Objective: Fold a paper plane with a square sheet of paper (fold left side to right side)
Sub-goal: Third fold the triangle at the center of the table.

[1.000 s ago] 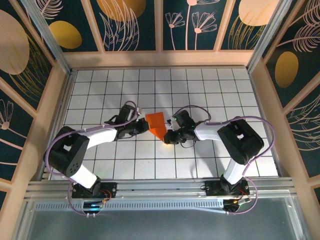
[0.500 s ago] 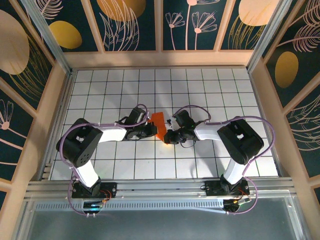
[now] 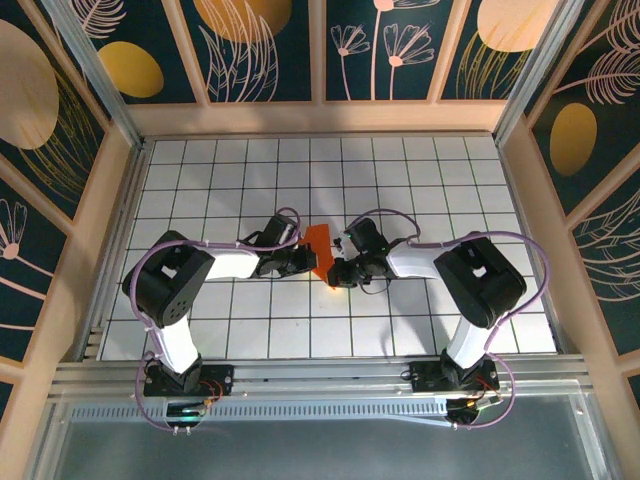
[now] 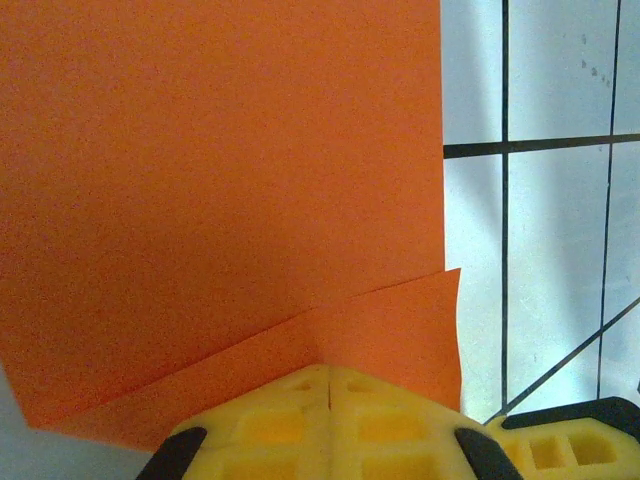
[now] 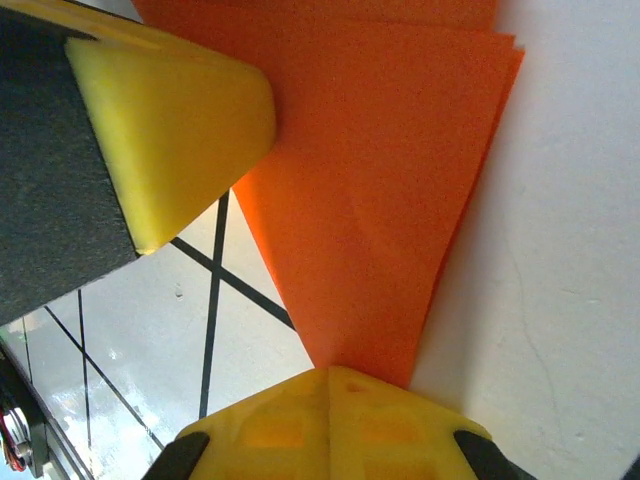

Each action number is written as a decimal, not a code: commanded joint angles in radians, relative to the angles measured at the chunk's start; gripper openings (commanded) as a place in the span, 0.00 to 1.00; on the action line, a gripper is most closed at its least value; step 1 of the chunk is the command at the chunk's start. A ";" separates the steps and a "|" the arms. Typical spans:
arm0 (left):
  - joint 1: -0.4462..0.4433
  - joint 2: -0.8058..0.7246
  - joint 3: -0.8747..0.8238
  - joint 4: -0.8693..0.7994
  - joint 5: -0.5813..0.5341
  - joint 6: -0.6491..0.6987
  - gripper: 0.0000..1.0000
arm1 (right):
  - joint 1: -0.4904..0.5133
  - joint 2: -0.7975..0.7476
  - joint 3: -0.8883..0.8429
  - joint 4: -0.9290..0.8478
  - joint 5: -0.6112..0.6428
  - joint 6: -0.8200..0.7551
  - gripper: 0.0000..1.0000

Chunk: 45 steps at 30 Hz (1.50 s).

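Top external view: left claw (image 3: 299, 262) is down low on the bench (image 3: 420, 180), fingers pressed together, tips against the left edge of the folded orange paper (image 3: 321, 244), which sits mid-bench between both arms. Left wrist view backs that up, yellow pads (image 4: 260, 420) sealed together on a creased flap. Over to the right claw (image 3: 338, 273): also closed tight, tips meeting the paper's narrow near point.

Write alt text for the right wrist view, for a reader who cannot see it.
Folded orange paper lies over the white gridded table, narrowing to a point at the shut yellow tips of the right gripper at the bottom edge. The yellow tip of the left gripper overlaps the paper's upper left edge.
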 commanded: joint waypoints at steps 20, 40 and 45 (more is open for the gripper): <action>-0.001 0.041 -0.001 -0.099 -0.078 0.022 0.00 | -0.004 -0.043 -0.047 0.004 -0.081 0.068 0.00; -0.002 0.044 0.005 -0.109 -0.086 0.029 0.00 | -0.020 0.006 -0.003 0.003 -0.075 0.064 0.00; -0.002 0.045 0.006 -0.113 -0.091 0.028 0.00 | -0.020 0.016 -0.022 -0.011 -0.066 0.066 0.00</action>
